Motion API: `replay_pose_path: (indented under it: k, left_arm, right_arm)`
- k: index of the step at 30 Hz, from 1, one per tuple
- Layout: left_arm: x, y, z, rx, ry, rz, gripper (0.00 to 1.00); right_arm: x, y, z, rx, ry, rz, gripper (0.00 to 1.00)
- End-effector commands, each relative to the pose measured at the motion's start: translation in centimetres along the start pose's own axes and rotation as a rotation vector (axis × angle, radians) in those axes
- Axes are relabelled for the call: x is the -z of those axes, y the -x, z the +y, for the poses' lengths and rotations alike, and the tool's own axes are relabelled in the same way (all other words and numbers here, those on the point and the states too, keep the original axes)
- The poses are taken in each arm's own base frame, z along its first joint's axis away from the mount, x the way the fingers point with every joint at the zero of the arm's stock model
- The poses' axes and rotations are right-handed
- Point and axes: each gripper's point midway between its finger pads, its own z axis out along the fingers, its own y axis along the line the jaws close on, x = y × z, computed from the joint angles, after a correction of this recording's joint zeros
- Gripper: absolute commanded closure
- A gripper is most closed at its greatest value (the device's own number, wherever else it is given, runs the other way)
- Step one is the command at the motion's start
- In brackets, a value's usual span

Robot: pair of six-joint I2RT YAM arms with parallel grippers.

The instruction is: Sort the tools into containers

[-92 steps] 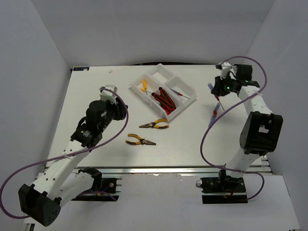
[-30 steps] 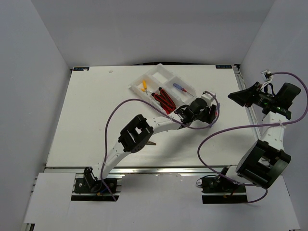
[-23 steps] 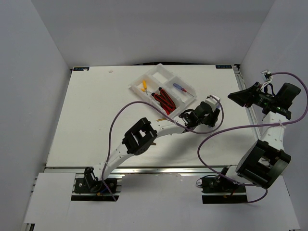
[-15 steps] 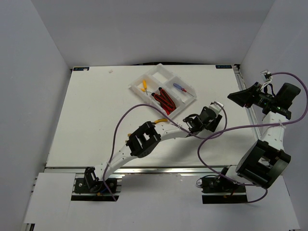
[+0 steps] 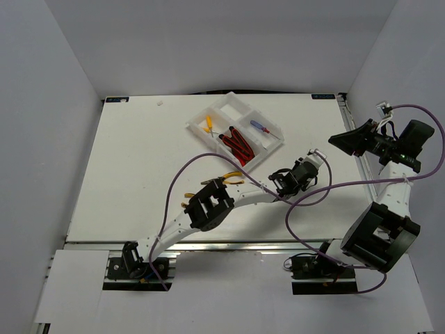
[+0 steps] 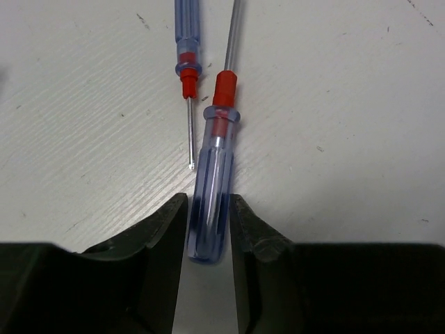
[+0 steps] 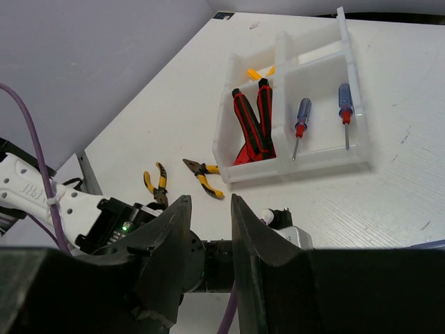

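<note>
My left gripper (image 6: 208,223) is closing on the end of a clear blue-handled screwdriver (image 6: 215,174) lying on the table. A smaller screwdriver (image 6: 188,42) lies just to its left. In the top view the left gripper (image 5: 308,165) reaches far right and hides both. My right gripper (image 5: 337,140) is raised at the right edge, slightly open and empty (image 7: 210,209). The white tray (image 5: 208,109) holds a pair of red-and-black-handled cutters, a tiny yellow tool (image 5: 208,124) and two screwdrivers (image 7: 300,122). Two yellow pliers (image 7: 205,177) lie on the table in front of the tray.
The left arm stretches diagonally across the table's near half and partly covers the pliers (image 5: 229,179). Purple cables loop over the table near the left gripper. The tray's front wall (image 7: 306,163) faces the right wrist camera.
The left arm swung across the table from the left side to the screwdrivers at the right. The right arm pulled back and up to the right edge, then stayed still.
</note>
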Motion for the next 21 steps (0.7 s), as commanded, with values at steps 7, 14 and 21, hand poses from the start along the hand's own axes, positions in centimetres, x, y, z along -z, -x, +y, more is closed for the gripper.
replay_pose_path:
  k: [7,14,21]
  left_arm:
    - [0.8,0.8,-0.6,-0.047,-0.008,-0.012,0.80]
    - [4.1,3.6,-1.3,-0.062,-0.122,-0.068,1.00]
    - [8.6,7.5,-0.3,-0.031,-0.195,-0.163,1.00]
  right_arm:
    - [0.1,1.3,1.1,0.041,0.042,-0.001,0.64]
    - [0.1,1.3,1.0,0.047,0.034,-0.002,0.64]
    - [0.1,1.4,0.8,0.050,0.026,-0.002,0.64]
